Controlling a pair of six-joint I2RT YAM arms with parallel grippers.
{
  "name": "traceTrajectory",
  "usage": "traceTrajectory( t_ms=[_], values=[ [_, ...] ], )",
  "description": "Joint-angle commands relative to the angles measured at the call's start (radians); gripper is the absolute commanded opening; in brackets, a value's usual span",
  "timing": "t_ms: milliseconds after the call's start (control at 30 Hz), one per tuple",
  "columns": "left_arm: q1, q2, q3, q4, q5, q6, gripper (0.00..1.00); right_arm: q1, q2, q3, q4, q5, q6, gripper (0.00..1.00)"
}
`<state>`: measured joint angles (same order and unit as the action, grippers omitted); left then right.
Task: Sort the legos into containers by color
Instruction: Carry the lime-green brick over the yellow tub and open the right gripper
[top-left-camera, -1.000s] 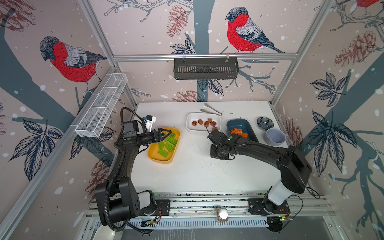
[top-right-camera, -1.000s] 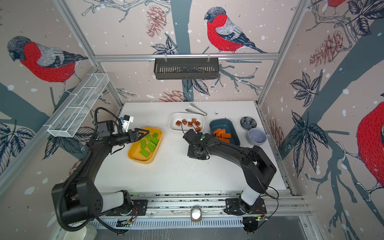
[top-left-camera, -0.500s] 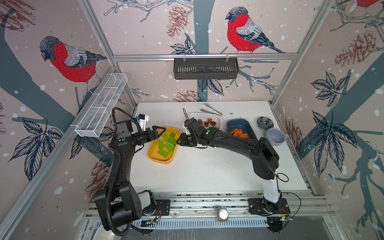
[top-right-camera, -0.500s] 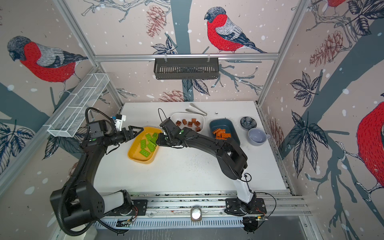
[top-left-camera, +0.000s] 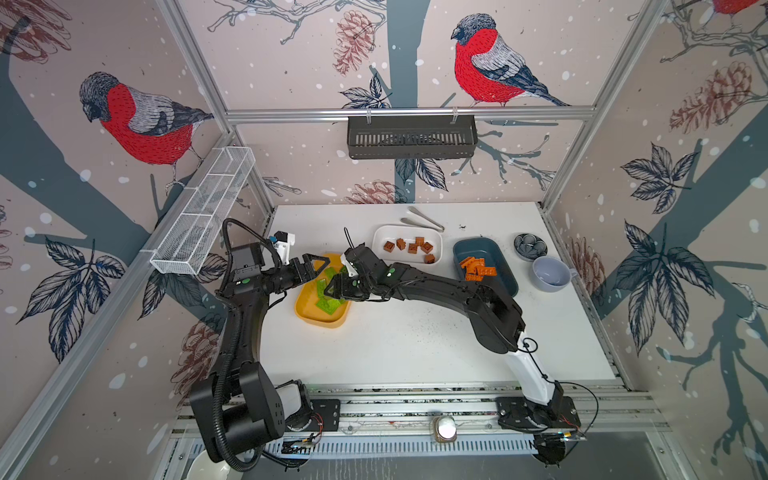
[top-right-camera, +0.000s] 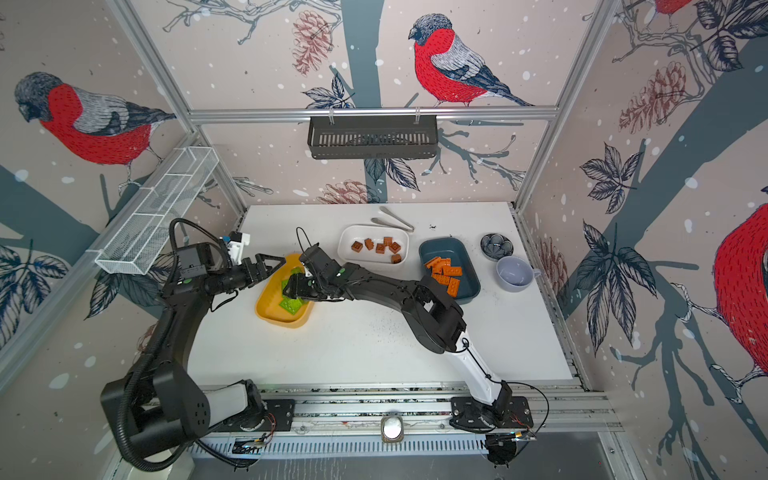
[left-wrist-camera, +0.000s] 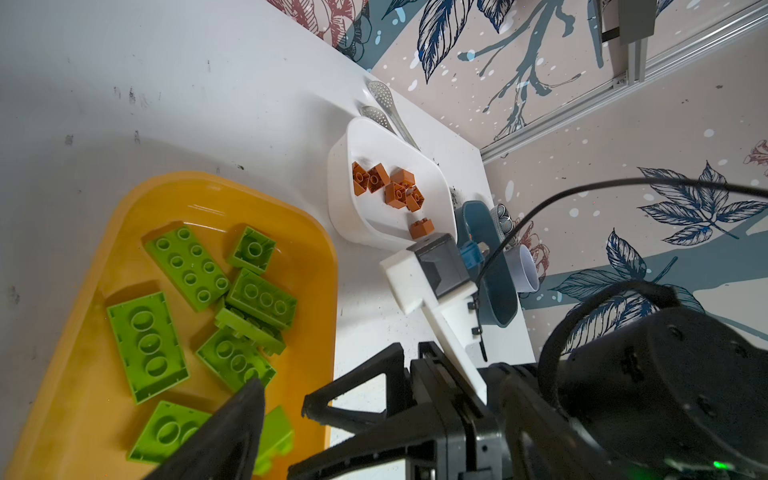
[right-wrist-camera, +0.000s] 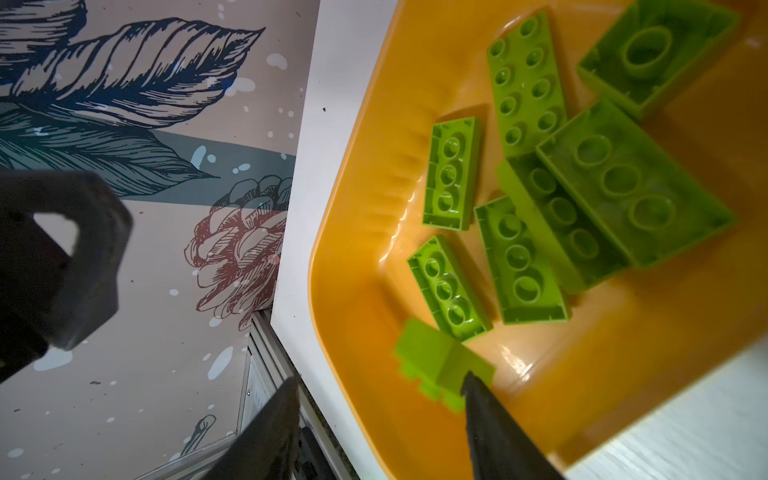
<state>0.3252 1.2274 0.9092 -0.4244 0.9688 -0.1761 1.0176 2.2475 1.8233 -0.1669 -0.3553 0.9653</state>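
Green brick at the parted right tool shows only wrist-side; left tool parted.

The green bricks are bright lime, the brown bricks reddish, the orange bricks vivid. The yellow tub is mustard, the white tub plain, the teal tub dark. The table is white with dark specks. The mug is pale grey-blue; the dish is dark with a pale flower pattern. The walls are pinkish-beige, printed with red-breasted grey birds, rust pine cones, navy leaves and teal branches. The arms are black.
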Motion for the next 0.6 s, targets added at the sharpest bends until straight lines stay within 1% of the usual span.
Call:
traceTrajectory(
  t_ms=[0, 133, 233, 367, 433, 500, 567],
  values=[
    [0.003, 0.003, 0.005, -0.006, 0.015, 0.013, 0.88, -0.020, -0.042, -0.033, 0.030, 0.001, -0.011, 0.68],
    [0.003, 0.004, 0.004, -0.001, 0.021, 0.009, 0.88, -0.054, -0.135, -0.121, 0.011, 0.016, -0.028, 0.69],
    [0.003, 0.004, 0.001, 0.002, 0.027, 0.008, 0.88, -0.084, -0.223, -0.194, -0.069, 0.059, -0.080, 0.70],
    [0.003, 0.006, -0.009, 0.017, 0.041, 0.000, 0.88, -0.128, -0.319, -0.241, -0.296, 0.196, -0.206, 0.73],
    [0.004, 0.005, -0.013, 0.029, 0.047, -0.013, 0.88, -0.150, -0.342, -0.247, -0.419, 0.292, -0.246, 0.75],
    [0.002, 0.008, -0.015, 0.042, 0.053, -0.019, 0.88, -0.164, -0.363, -0.257, -0.524, 0.402, -0.253, 0.78],
    [0.002, 0.011, -0.015, 0.047, 0.053, -0.024, 0.88, -0.173, -0.383, -0.286, -0.571, 0.474, -0.241, 0.81]
  ],
)
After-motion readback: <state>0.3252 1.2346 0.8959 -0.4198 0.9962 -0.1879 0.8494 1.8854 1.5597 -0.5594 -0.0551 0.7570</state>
